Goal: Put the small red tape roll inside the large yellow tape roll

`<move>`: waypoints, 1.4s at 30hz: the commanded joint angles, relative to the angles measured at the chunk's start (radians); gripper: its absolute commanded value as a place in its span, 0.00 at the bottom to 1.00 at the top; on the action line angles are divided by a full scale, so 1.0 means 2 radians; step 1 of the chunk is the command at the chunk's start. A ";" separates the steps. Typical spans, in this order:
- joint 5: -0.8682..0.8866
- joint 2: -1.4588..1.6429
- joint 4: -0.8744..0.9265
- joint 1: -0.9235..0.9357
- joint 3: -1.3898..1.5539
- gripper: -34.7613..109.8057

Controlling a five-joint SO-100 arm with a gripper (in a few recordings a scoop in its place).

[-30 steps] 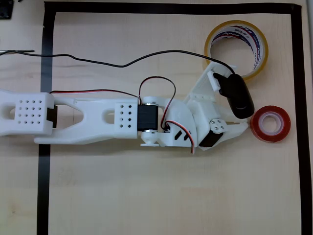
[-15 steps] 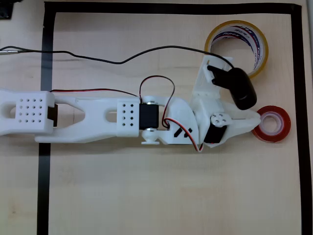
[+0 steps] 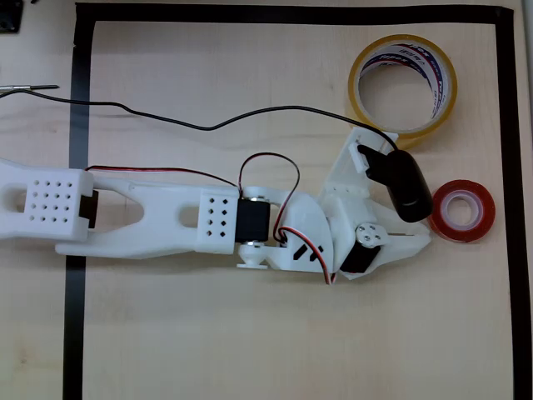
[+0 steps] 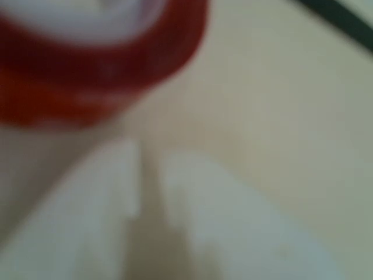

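Hovering my white two-finger gripper [image 3: 426,229] just left of the small glossy red tape roll [image 3: 461,210] on the table, below the wide yellow tape ring [image 3: 403,84]; I cannot tell its jaw state.

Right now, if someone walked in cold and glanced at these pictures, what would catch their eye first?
Probably the long white arm stretching in from the left of the overhead view across the pale wooden table. Next, the two tape rolls at the right: the large yellow tape roll near the top corner, and the small red tape roll just below it, right beside the gripper. The wrist view is blurred, with the red roll looming at upper left.
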 commanded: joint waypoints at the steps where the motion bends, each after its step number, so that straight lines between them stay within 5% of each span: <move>1: 0.019 0.079 0.016 -0.009 -0.023 0.24; 28: -0.066 0.090 -0.081 -0.043 -0.033 0.24; 42: -0.054 0.072 -0.023 -0.041 -0.013 0.24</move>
